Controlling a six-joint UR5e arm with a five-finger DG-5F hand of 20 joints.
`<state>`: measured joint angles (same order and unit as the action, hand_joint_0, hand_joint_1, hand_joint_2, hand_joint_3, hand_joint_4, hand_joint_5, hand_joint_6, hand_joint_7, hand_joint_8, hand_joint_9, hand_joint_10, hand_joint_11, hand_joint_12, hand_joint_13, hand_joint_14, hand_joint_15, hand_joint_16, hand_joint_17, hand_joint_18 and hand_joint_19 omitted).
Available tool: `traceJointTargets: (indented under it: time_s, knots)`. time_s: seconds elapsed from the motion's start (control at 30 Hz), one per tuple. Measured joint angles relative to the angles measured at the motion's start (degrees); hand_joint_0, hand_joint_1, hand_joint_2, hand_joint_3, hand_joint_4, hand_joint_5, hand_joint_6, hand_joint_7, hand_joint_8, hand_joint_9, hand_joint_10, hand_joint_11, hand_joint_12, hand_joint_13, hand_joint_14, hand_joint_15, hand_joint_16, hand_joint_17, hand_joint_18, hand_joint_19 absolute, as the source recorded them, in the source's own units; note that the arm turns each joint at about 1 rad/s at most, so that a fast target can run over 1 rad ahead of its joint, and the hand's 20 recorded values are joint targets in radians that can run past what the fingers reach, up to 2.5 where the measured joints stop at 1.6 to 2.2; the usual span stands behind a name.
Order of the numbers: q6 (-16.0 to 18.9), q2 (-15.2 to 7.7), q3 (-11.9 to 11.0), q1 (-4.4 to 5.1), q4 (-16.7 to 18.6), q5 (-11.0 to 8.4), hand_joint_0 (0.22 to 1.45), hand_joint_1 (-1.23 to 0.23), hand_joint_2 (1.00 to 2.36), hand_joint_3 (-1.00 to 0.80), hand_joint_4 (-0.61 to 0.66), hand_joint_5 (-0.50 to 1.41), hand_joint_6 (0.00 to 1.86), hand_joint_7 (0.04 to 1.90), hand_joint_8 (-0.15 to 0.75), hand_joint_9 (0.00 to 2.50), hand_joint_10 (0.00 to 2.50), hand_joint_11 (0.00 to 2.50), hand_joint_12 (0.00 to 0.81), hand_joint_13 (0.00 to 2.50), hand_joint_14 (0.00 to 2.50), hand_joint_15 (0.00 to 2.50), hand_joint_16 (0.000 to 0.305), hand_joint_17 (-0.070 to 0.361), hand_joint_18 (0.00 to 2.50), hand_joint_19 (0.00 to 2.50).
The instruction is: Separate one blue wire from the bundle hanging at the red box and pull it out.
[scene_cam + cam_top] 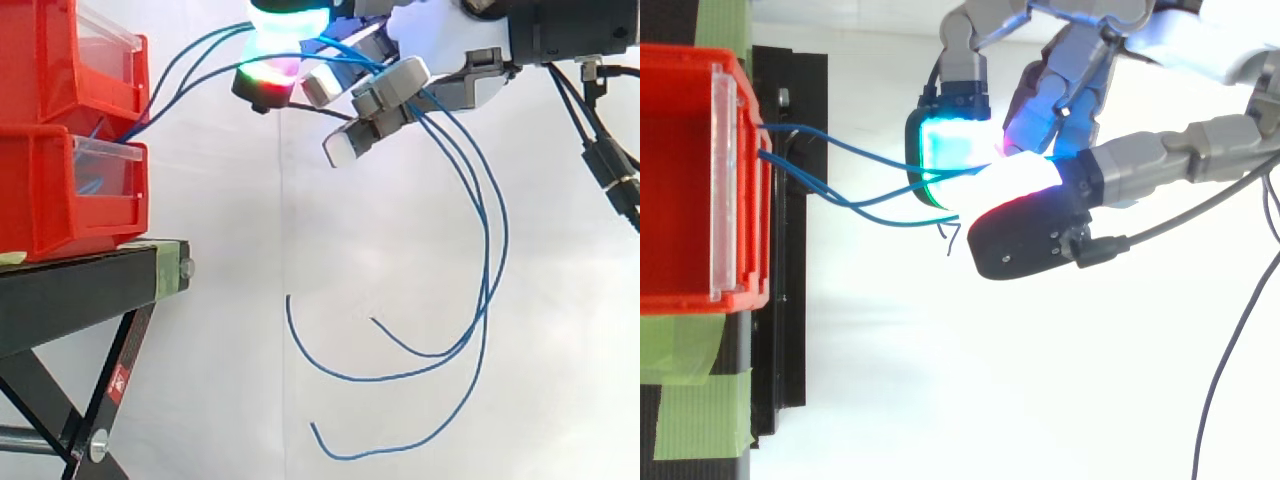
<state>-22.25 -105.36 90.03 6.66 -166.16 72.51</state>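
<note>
Three thin blue wires (900, 222) run from the red boxes (60, 190) rightward into my hand (470, 85). The hand sits high and to the right of the boxes, fingers curled, with the wires pinched between its glowing pads (955, 145). Past the hand the wires drape down in long loops (503, 235), their loose ends hanging in mid-air. In the top view the wires leave the front of the red box (752, 200) and fan slightly before they meet the pads. I cannot tell whether one wire is held apart from the others.
The two stacked red boxes rest on a black stand (80, 280) with crossed legs. Green tape (700, 420) marks the stand's top. A white curtain fills the background behind the hanging wires.
</note>
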Motion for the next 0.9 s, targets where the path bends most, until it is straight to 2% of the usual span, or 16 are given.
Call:
traceJointTargets:
  time_s: [0.2, 0.63, 0.73, 0.9]
  knots:
    - [0.01, -0.01, -0.01, -0.01, -0.03, 0.0, 0.53, -0.92, 1.01, -0.42, 0.22, -0.14, 0.89, 1.04, 0.41, 1.22, 0.03, 0.85, 0.432, 1.61, 0.01, 1.5, 0.053, 0.12, 1.02, 0.52]
    - [0.01, 0.0, -0.01, -0.01, -0.04, 0.0, 0.56, -0.56, 1.01, -0.4, 0.19, -0.09, 0.85, 1.11, 0.436, 1.46, 0.02, 0.84, 0.422, 1.73, 0.01, 1.48, 0.049, 0.111, 1.07, 0.54]
    - [0.01, 0.0, -0.01, 0.0, -0.03, 0.0, 0.57, -0.56, 1.01, -0.39, 0.19, -0.09, 0.85, 1.11, 0.436, 1.47, 0.03, 0.85, 0.418, 1.73, 0.01, 1.48, 0.049, 0.111, 1.07, 0.54]
    - [0.01, 0.0, -0.01, -0.02, -0.04, 0.0, 0.59, -0.64, 1.01, -0.36, 0.18, -0.09, 0.85, 1.13, 0.434, 1.47, 0.03, 0.84, 0.41, 1.73, 0.01, 1.48, 0.047, 0.107, 1.06, 0.53]
